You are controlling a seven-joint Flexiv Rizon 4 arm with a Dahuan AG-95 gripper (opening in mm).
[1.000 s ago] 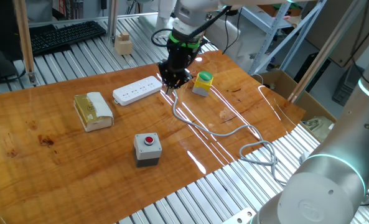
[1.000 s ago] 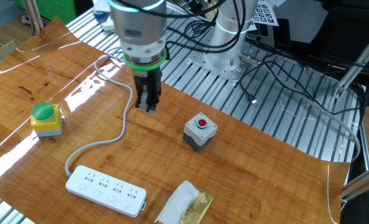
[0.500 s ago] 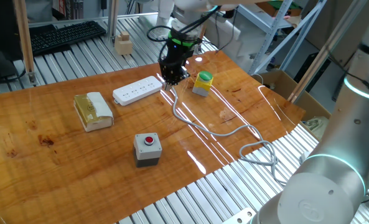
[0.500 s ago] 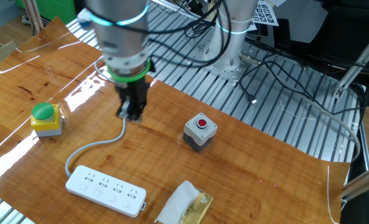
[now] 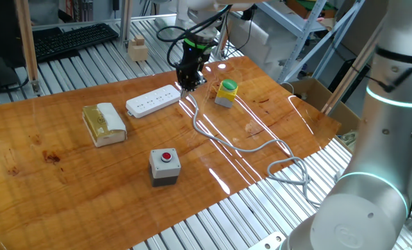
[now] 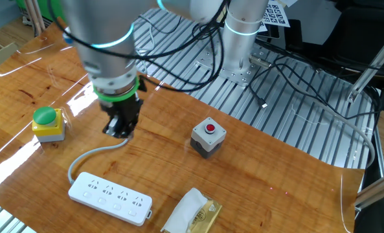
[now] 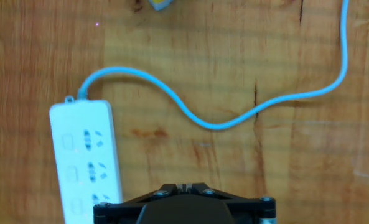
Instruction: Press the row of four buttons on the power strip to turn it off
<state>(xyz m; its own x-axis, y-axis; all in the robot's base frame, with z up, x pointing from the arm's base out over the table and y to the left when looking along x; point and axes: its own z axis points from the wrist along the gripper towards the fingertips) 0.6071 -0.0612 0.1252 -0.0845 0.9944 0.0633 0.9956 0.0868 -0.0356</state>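
The power strip [image 5: 153,101] [image 6: 110,198] is a long white bar lying flat on the wooden table, and it fills the lower left of the hand view [image 7: 84,163]. The four buttons [image 6: 110,204] show as small pale switches in a line along its edge, one by each socket. Its white cable [image 7: 234,118] [image 6: 94,153] curls away over the wood. My gripper [image 5: 189,83] [image 6: 117,133] [image 7: 184,186] hangs above bare wood beside the strip's long side. The fingertips are shut together on nothing.
A green dome button on a yellow box [image 5: 226,92] [image 6: 47,123] stands close to the gripper. A red button on a grey box [image 5: 165,167] [image 6: 208,136] and a tan block with a white wrap [image 5: 105,123] [image 6: 192,212] also sit on the table. The cable loops off the table's edge [image 5: 289,170].
The gripper has travelled along the cable toward the strip's cable end and the green button, staying shut. Nothing on the table has moved.
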